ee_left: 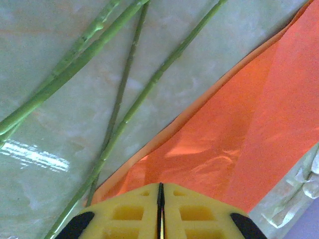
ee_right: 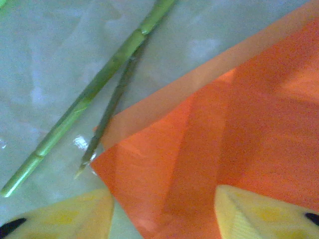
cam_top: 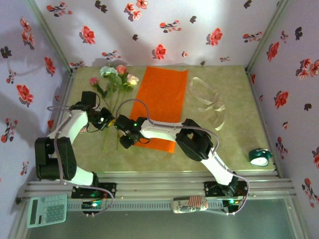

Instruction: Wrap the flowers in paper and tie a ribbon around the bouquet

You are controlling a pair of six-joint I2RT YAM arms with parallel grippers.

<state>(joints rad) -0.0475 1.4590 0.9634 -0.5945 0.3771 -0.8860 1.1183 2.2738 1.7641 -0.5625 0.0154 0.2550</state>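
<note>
R tool (ee_right: 163,199) astride creased orange paper (ee_right: 239,114)

Top cam: high, rear, looks down on table (cam_top: 239,99). Wrist cams: v. close, share paper (ee_left: 239,124) edge & flowers (ee_left: 75,64) stems.

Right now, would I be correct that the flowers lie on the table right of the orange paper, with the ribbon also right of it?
Not quite: the flowers lie on the table left of the orange paper; the ribbon is right of it. The top external view shows this.
</note>
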